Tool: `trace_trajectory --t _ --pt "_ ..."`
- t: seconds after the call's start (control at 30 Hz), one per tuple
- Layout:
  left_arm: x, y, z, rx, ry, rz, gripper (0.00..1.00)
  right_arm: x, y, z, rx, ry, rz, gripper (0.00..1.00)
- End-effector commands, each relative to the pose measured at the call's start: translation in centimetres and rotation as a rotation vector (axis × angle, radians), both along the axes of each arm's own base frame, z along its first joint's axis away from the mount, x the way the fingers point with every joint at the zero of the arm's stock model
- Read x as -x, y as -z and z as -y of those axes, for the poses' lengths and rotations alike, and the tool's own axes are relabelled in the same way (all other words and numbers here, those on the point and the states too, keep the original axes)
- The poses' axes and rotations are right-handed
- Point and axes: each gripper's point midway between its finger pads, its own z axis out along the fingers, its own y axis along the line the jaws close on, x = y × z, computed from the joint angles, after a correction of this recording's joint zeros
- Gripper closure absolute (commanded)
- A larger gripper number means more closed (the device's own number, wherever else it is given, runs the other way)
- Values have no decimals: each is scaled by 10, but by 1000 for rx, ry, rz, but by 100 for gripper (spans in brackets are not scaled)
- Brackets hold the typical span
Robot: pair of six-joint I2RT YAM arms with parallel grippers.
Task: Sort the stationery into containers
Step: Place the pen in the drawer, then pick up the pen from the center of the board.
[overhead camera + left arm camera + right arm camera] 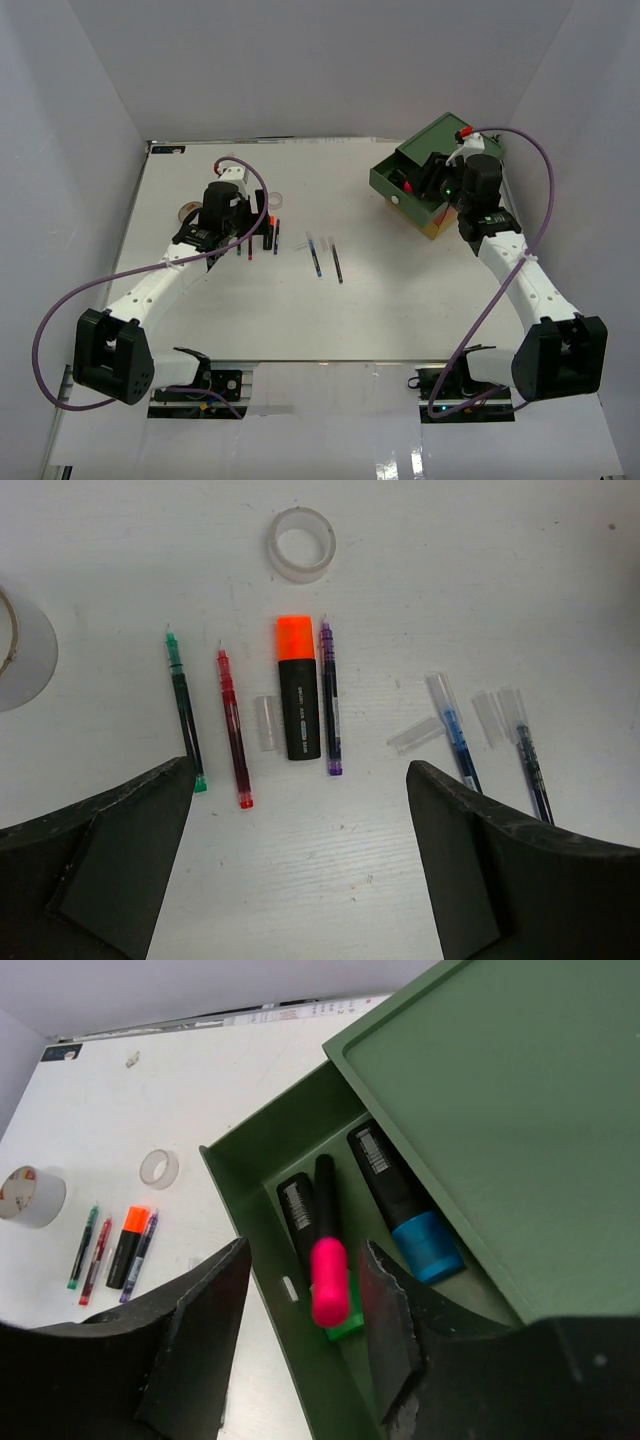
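Right gripper [305,1260] hung over the open green drawer [235,1185], chest [440,135] at 1 o'clock on the table [300,310]. Jaws stood parted, wider than the pink marker [330,1280] between them. A gap showed on its 9 o'clock side, so no pinch as far as visible. Pink marker lay lengthwise in the drawer, cap toward 6 o'clock, over a green cap [345,1330], with the blue marker [425,1245] at its 3 o'clock.

Judged step: drop-off of pink. To do it well, spread fully before lifting. Rise straight up so neither finger drags the marker or clips the drawer wall, and keep off the chest top at 2 o'clock.

Left gripper [298,770] was spread wide and empty above the orange marker [298,690], at 10 o'clock on the table. Pens [231,730] lay close on both sides of it, a likely snag on that pick. Tapes [301,544] sat loose at 12 and 9 o'clock of it.
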Motion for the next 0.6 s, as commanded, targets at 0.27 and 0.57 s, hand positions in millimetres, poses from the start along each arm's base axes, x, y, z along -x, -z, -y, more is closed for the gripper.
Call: trace_trajectory --t 0.27,0.57 --pt "-4 4 -7 -12 -51 -23 2 9 -37 17 86 33 123 27" --pt "-13 40 -29 -44 -186 -147 5 50 -75 27 134 25 258 25"
